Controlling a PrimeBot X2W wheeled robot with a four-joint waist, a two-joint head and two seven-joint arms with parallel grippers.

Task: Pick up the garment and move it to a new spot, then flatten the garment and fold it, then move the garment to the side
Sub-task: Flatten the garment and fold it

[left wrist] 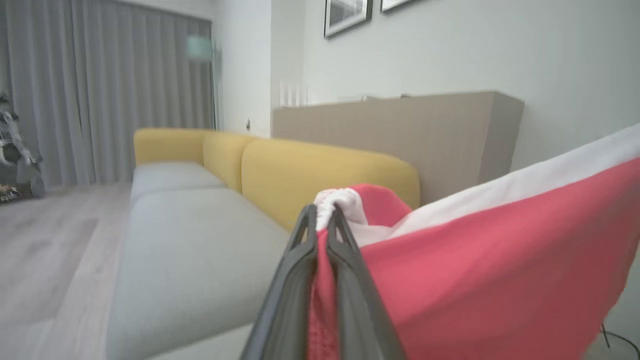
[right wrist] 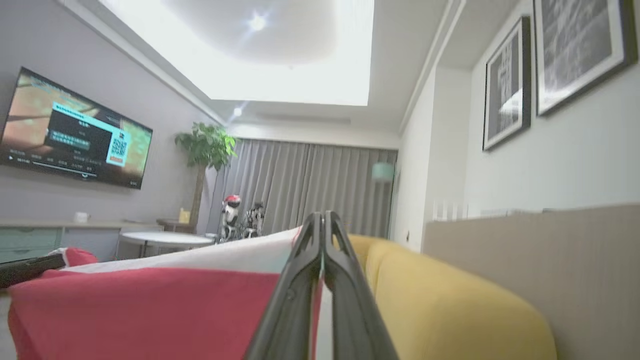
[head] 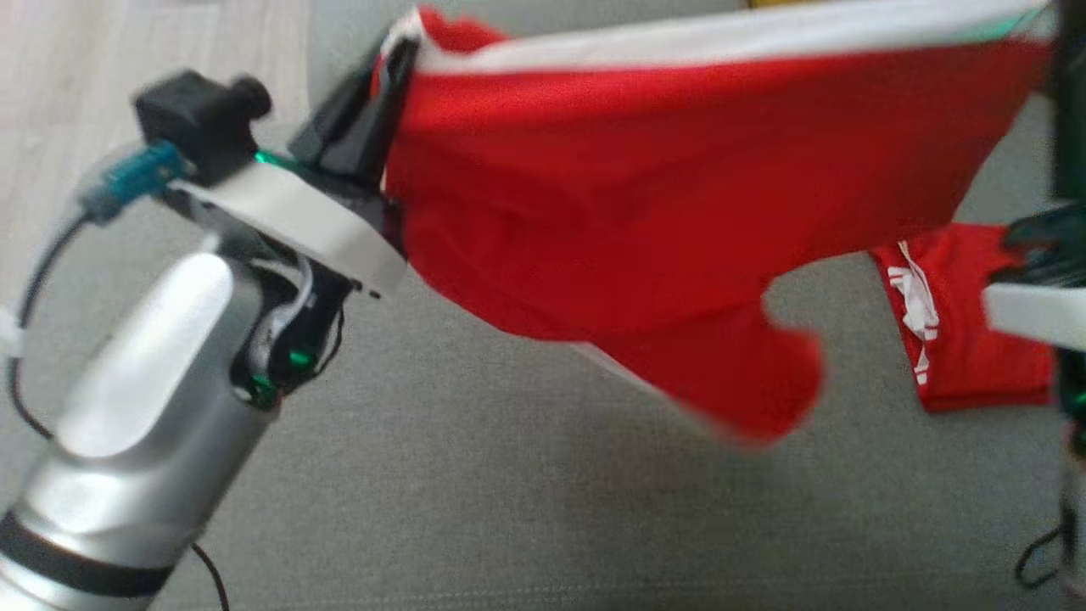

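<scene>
The garment (head: 645, 204) is red with a white band along its top edge, and it hangs stretched between my two grippers above the grey sofa seat (head: 475, 475). My left gripper (head: 397, 64) is shut on its left corner; in the left wrist view the fingers (left wrist: 345, 250) pinch bunched red and white cloth (left wrist: 500, 260). My right gripper (head: 1065, 51) at the right edge is shut on the other corner, and in the right wrist view its fingers (right wrist: 300, 280) clamp the garment (right wrist: 150, 310). A red flap with white markings (head: 959, 322) shows lower right; I cannot tell if it touches the seat.
The yellow sofa backrest (left wrist: 310, 170) runs behind the grey seat cushions (left wrist: 190, 240). A beige cabinet (left wrist: 410, 130) stands behind the sofa. Pale wood floor (head: 102, 51) lies to the left. A dark cable (head: 1039, 556) trails at the lower right.
</scene>
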